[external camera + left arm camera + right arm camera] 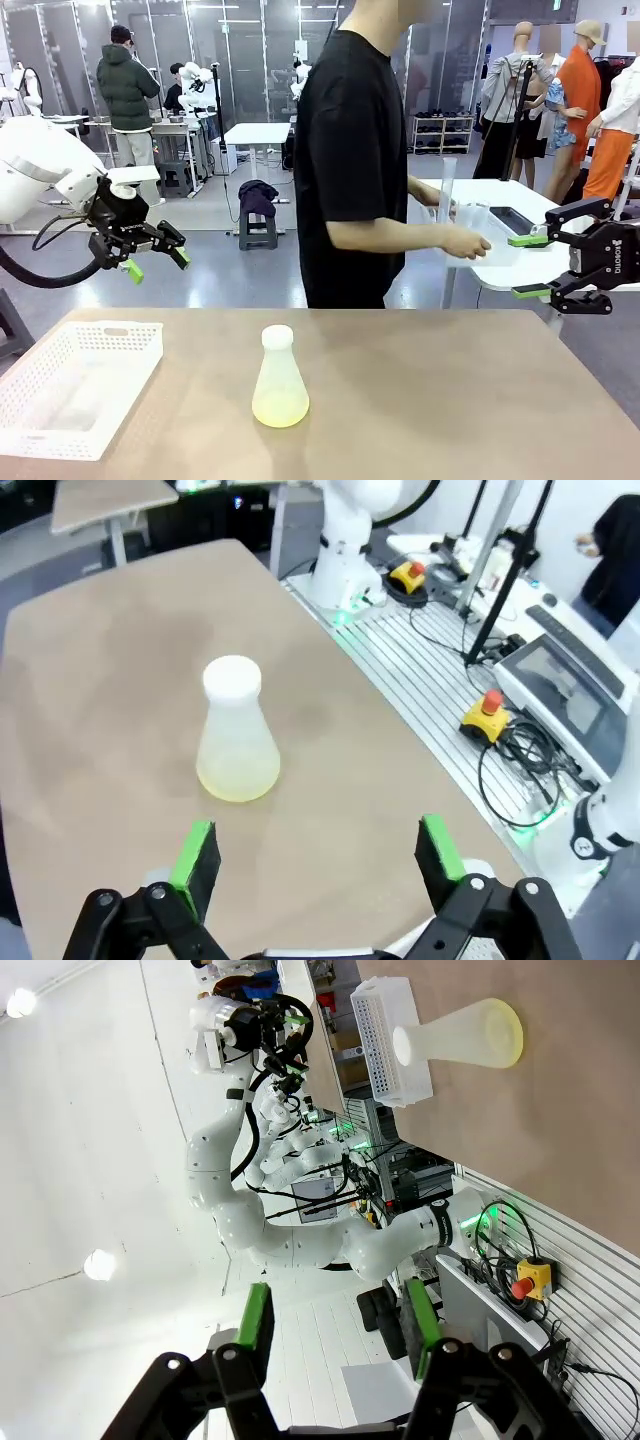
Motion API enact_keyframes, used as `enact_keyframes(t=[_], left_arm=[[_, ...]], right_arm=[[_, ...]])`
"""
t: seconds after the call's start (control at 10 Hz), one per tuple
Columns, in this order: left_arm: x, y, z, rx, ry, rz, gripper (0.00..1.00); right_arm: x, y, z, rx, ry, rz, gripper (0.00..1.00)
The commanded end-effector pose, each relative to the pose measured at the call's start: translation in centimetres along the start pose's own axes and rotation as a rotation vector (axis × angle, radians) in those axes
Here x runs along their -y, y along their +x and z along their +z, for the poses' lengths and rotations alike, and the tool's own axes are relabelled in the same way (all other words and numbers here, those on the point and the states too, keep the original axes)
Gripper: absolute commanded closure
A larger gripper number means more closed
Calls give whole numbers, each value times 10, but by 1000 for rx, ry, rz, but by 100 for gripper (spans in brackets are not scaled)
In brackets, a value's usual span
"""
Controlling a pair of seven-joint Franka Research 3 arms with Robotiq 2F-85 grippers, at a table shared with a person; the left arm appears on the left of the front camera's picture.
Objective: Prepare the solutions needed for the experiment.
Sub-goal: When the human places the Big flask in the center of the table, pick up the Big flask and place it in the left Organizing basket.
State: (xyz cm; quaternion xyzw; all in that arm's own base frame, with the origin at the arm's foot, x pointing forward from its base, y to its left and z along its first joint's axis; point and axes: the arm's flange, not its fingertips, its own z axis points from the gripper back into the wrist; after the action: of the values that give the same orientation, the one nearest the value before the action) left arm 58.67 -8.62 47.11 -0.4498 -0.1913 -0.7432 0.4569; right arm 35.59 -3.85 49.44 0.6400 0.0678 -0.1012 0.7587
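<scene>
A translucent conical flask (280, 378) with a white round cap stands upright near the middle of the brown table (440, 400). The solutions show as a thin layer of pale yellow-green liquid (280, 409) at its bottom. My left gripper (158, 264) hangs open and empty in the air, up and to the left of the flask. In the left wrist view the flask (237, 742) stands well ahead of the open left gripper (315, 855). My right gripper (527, 266) hovers off the table's far right edge, jaws apart, holding nothing. Far beyond the right gripper (338, 1310), the flask (465, 1035) appears sideways.
A white perforated basket (110, 332) lies at the table's front left. A person in a black shirt (350, 150) stands at the far edge, turned toward a white side table (520, 262), hand (466, 243) near clear beakers and a tall cylinder (447, 190).
</scene>
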Motion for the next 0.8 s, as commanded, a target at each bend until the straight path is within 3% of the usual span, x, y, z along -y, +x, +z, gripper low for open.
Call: enact_keyframes(t=[0.0,0.7], left_arm=[[3,4,-2,2,-8,-36,0],[-1,0,-1,2,-3,-3,0]], right_arm=[[-2,0,2,-5,-6,-2,34],[-2,0,2,-5,-6,-2,34]])
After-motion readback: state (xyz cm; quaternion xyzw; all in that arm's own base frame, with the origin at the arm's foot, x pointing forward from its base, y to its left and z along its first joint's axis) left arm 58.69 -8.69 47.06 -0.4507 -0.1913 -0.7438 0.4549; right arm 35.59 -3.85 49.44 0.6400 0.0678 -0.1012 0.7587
